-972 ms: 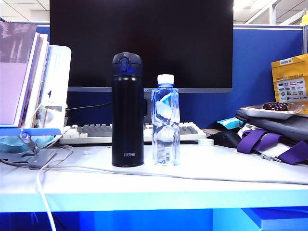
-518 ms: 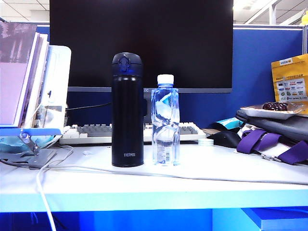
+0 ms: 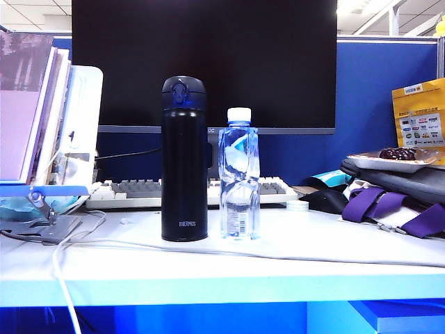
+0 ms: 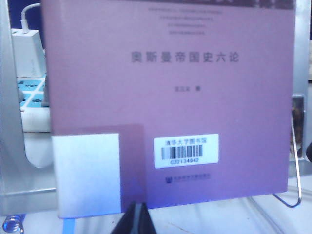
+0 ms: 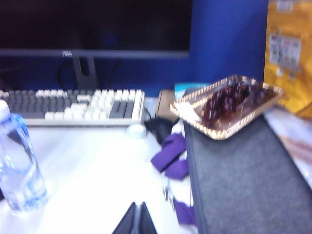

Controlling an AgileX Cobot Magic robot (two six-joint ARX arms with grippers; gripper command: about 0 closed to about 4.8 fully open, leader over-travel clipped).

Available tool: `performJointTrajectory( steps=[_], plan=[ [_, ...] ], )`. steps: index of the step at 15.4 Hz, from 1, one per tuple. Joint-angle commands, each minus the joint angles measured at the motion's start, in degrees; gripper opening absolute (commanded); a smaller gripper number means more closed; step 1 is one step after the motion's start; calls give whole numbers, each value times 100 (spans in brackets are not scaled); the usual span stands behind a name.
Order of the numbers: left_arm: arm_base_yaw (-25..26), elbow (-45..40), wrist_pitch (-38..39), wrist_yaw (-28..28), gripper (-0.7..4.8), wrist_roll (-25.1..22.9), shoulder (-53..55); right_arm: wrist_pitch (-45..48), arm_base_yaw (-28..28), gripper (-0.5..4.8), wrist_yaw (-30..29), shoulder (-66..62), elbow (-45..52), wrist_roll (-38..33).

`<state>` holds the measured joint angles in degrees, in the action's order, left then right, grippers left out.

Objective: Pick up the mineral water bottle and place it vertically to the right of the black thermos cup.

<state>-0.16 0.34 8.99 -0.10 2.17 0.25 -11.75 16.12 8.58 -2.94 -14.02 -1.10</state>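
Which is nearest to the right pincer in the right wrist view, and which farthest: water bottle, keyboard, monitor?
From the shut right pincer:
1. Mineral water bottle, standing on the desk, off to one side.
2. Keyboard, farther back.
3. Monitor, behind the keyboard.

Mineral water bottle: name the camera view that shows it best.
The exterior view: the mineral water bottle stands upright and whole, cap to base, just right of the black thermos cup. The right wrist view catches it blurred and cut off at the picture's edge. The left wrist view shows only a purple book.
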Motion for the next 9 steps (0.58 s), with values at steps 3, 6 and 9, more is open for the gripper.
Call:
performJointTrajectory(
  steps=[3,6,9],
  plan=[
    [0,-2,74,11,-2,-22,-15,326,-363,0,-229,9,516,-42],
    [0,-2,74,11,-2,-22,-15,310,-625,0,-245,223,763,-44],
    [0,-2,74,9,-2,-22,-15,258,-846,-1,-275,278,973,-44]
  ],
)
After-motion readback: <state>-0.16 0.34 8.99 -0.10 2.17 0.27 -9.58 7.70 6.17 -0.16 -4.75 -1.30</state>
